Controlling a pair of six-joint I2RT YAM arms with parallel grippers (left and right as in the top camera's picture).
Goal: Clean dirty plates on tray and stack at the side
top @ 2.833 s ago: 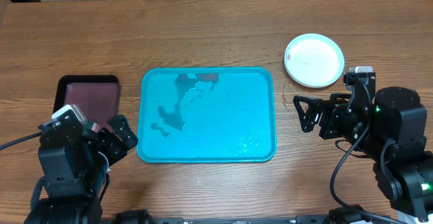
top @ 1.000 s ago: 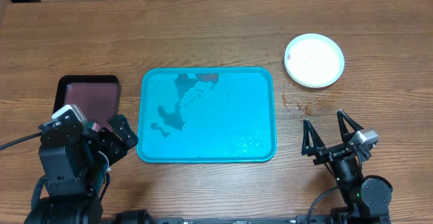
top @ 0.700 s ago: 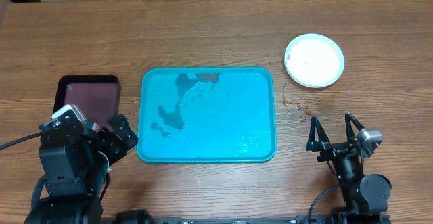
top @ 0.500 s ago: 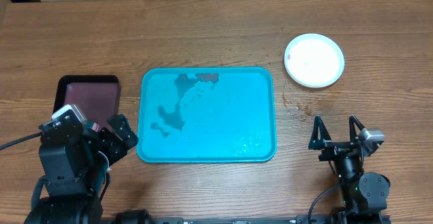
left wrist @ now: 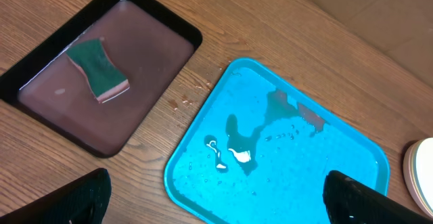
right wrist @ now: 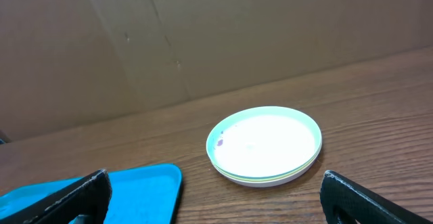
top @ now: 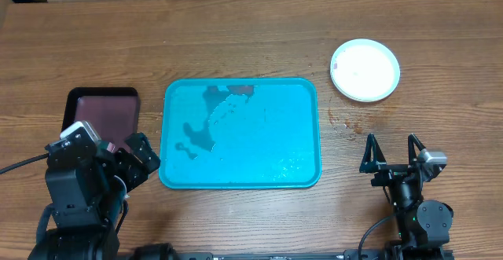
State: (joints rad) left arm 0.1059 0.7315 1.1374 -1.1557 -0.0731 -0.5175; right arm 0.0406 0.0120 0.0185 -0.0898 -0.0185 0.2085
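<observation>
- Evidently the job is close to done. By this reading the right gripper does best to keep low at the near edge of the table and make no sweep toward the plates. The one check worth making is whether the top plate needs another wipe.
- Its two fingers stand wide apart, holding nothing and touching nothing.
- The left gripper is also spread wide and empty. It sits beside the near left corner of the large turquoise-blue plastic rectangular tray.
- That tray carries no plate, only pooled water and droplets across its floor.
- The stack of round shallow plates rests on the wooden table off the tray's far right corner. It is well apart from the right gripper and roughly straight ahead of it.
- In the right wrist view a light-blue rim tops the pile, with a lime-green rim under it. How many plates lie in the stack cannot be told for certain.
- A small dark fleck shows at the top plate's left edge, which is the reason for the check above.
- A few wet spots mark the wood between the tray and the right gripper.
- Farthest left, the smaller dark maroon black-rimmed tray holds a green sponge. It lies just beside the turquoise tray without touching it.
</observation>
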